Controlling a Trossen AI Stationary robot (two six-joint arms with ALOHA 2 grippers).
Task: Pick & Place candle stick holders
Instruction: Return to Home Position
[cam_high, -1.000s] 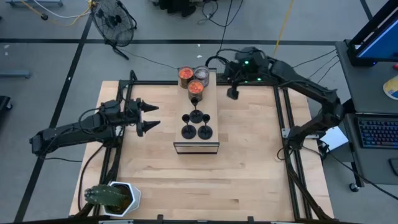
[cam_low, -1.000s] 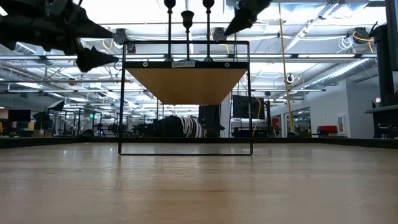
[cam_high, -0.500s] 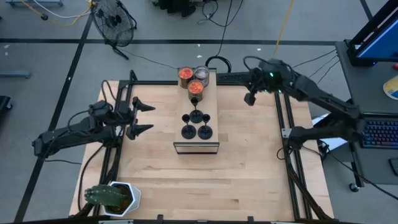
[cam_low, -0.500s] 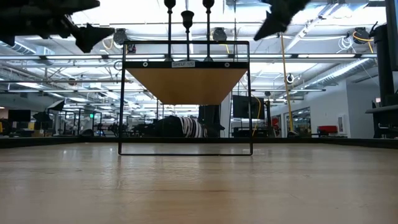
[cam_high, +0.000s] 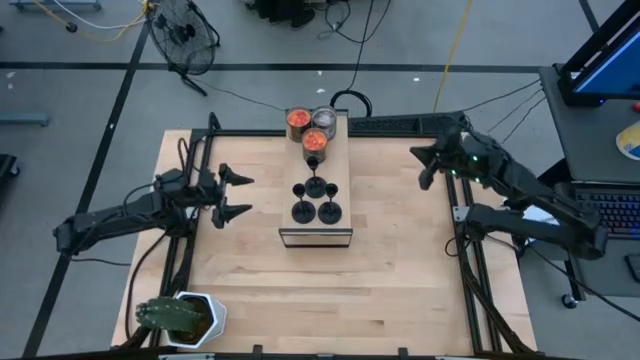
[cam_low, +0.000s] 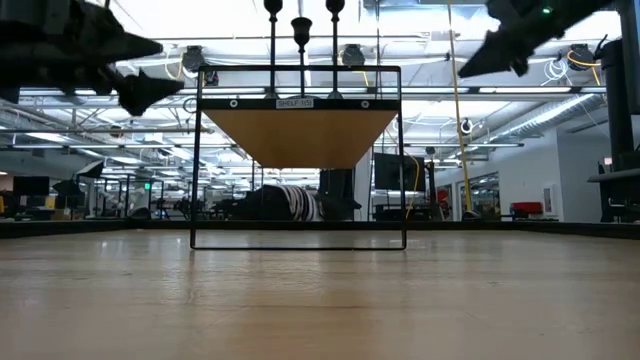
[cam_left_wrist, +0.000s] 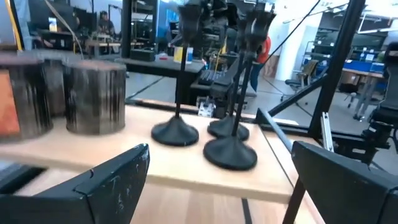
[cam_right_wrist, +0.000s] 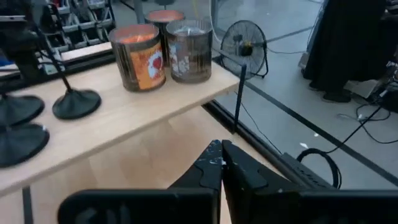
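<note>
- The three candle stick holders (cam_high: 331, 212) stand upright on the wooden shelf (cam_high: 343, 172), close together on the half of its top that is nearer to the camera side of the table (cam_high: 390, 290).
- In the low view, three thin stems (cam_low: 302, 40) are seen rising above the black frame of the shelf.
- On the far half of the same shelf top stand two glass jars with orange contents (cam_high: 317, 141) and one silvery jar (cam_high: 326, 119), grouped closely.
- The shelf is placed at the middle of the far part of the table.
- The left gripper (cam_high: 238, 197) hangs in the air to the left of the shelf, apart from it, pointing toward the holders; its two fingers are spread wide and nothing is between them.
- The right gripper (cam_high: 427, 168) is over the right edge of the table, well apart from the shelf; its fingers are pressed together at the tips and carry nothing.
- A plant in a white pot (cam_high: 182, 318) stands at the near left corner of the table.
</note>
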